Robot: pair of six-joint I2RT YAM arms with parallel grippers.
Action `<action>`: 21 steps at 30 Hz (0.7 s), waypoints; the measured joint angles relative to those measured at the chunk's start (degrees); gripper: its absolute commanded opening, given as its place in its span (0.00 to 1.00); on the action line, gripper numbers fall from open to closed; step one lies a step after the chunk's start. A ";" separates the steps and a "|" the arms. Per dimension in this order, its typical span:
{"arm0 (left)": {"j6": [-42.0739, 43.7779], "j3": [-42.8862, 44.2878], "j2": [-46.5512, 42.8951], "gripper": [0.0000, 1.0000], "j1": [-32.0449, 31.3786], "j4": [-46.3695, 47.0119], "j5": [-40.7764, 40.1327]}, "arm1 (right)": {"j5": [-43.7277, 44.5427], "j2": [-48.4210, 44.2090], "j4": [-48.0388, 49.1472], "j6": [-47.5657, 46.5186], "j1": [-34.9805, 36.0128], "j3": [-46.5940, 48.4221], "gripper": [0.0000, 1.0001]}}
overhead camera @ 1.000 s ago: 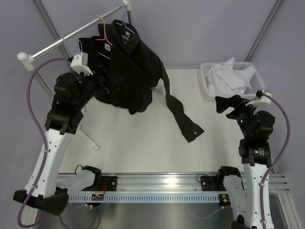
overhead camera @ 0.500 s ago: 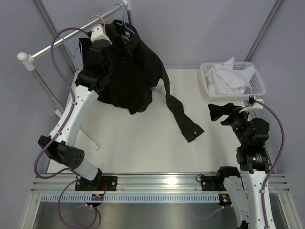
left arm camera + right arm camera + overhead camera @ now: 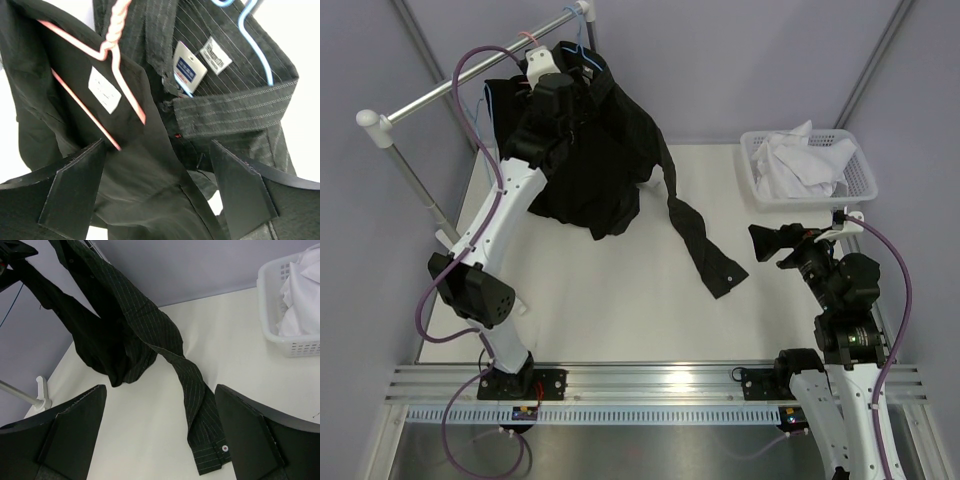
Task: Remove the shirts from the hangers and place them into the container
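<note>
Two black shirts [image 3: 595, 160] hang on the rail: a plain one [image 3: 140, 170] on a pink hanger [image 3: 112, 30] and a pinstriped one [image 3: 235, 107] on a light blue hanger [image 3: 255, 45]. My left gripper [image 3: 575, 105] is up at their collars, open, with the plain shirt's front panel lying between its spread fingers [image 3: 70, 195]. The pinstriped sleeve [image 3: 195, 390] trails onto the table. My right gripper [image 3: 765, 243] hovers open to the right of that sleeve's cuff, nothing in it. A white shirt [image 3: 800, 165] fills the white basket [image 3: 865, 175].
The silver rail [image 3: 450, 90] runs diagonally across the back left, and its stand's foot [image 3: 42, 390] rests on the table's left side. A second light blue hanger [image 3: 485, 95] hangs on the rail left of the shirts. The basket [image 3: 272, 305] sits at the back right corner.
My left arm has swung up from beside the shirts' left side to their collars, and its jaws have narrowed slightly. My right gripper has crept left and a little lower, toward the sleeve.
</note>
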 measured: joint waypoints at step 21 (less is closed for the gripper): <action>3.45 1.22 1.18 0.00 0.85 -0.24 -1.55 | 1.88 -1.77 -0.70 -0.57 0.96 -0.81 1.00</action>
